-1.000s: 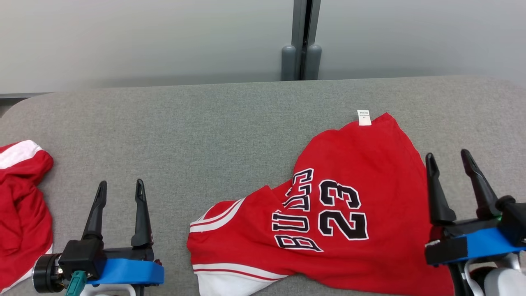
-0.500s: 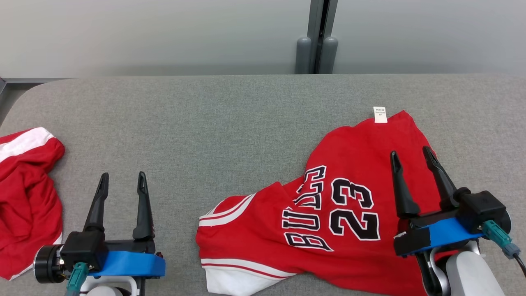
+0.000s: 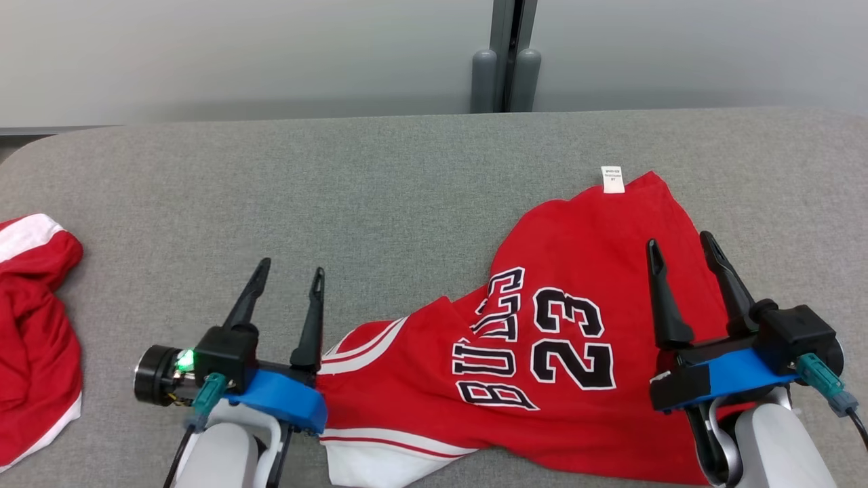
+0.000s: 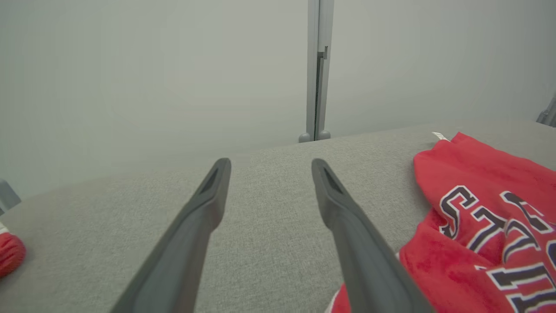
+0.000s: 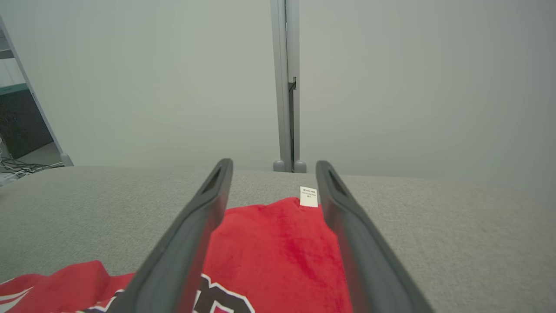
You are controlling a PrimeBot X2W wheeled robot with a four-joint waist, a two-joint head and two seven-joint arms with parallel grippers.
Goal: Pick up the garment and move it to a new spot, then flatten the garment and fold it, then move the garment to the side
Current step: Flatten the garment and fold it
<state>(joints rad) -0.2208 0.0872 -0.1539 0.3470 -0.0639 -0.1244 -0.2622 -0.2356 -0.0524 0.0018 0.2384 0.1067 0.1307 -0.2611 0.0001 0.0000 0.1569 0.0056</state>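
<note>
Red jersey (image 3: pixel 576 339) is lying rumpled, print up, at 4 o'clock on the grey tabletop (image 3: pixel 407 190), with its white label (image 3: pixel 613 179) sticking out at the 12 o'clock edge. Left jaws are standing wide open, gripping nothing, hovering just beside the jersey's 9 o'clock edge. Right jaws are gaping wide too, empty, hanging over the jersey's 3 o'clock side. Second red garment (image 3: pixel 34 339) is sitting at 9 o'clock, well apart.

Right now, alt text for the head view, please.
A red jersey printed BULLS 23 lies rumpled on a grey surface between open grippers: the left gripper at its white-trimmed edge, the right gripper over its right side. Another red garment lies far left.
</note>
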